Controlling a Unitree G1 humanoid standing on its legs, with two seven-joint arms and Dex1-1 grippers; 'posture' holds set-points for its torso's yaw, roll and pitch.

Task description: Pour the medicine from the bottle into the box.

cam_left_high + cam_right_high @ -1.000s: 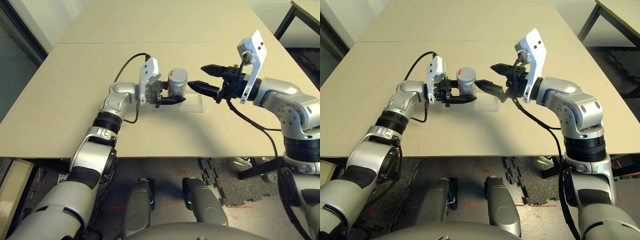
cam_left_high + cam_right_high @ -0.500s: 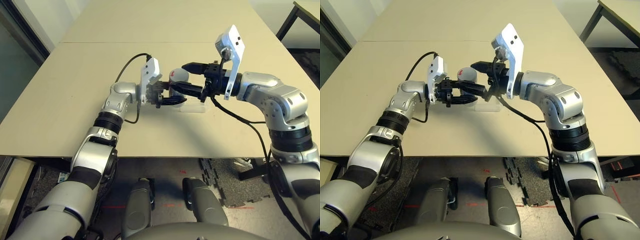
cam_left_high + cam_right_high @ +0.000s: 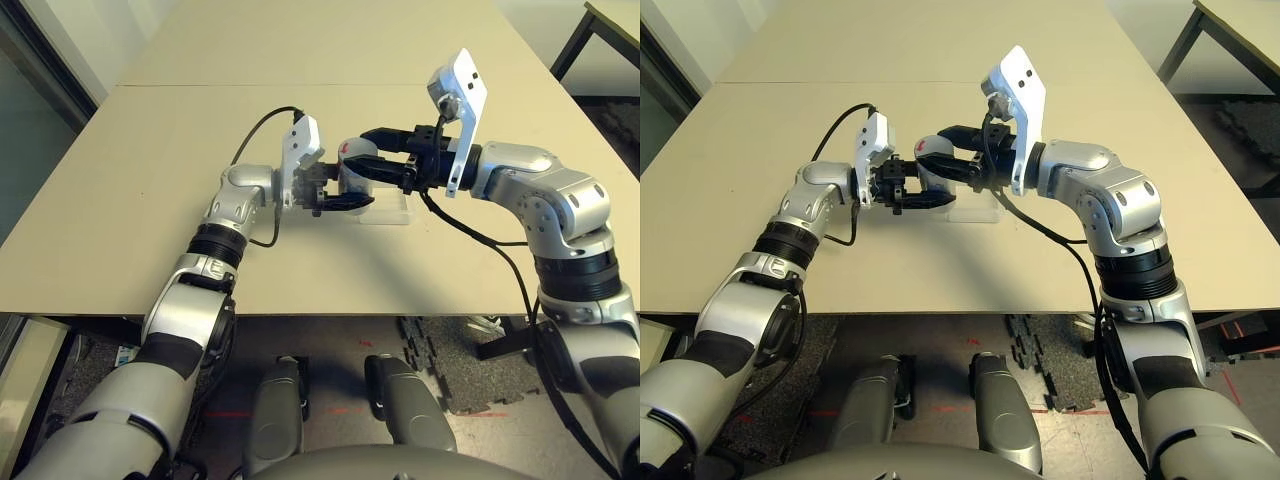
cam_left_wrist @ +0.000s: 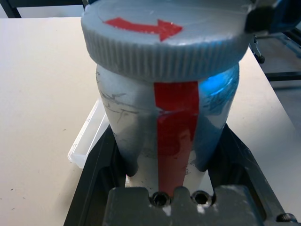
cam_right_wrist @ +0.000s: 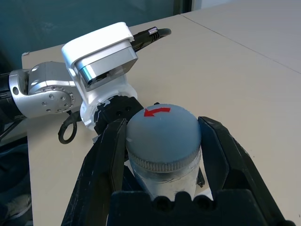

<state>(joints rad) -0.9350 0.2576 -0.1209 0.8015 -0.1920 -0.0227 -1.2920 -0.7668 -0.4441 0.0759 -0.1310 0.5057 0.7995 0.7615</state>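
left gripper (image 3: 345,190): clamped on medicine bottle (image 4: 178,127) | right gripper (image 5: 162,134): closed round ribbed grey cap (image 5: 163,134) | risk: weak left grip (smooth sides) lets bottle spin

Right fingers (image 5: 214,150) now around cap (image 5: 162,134)

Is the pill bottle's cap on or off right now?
On: the grey cap sits atop the bottle, its ribbed rim meeting the silver body.

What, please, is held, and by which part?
The left gripper holds the silver-grey cylindrical bottle by its lower body; the right gripper, its round grey cap by the sides.
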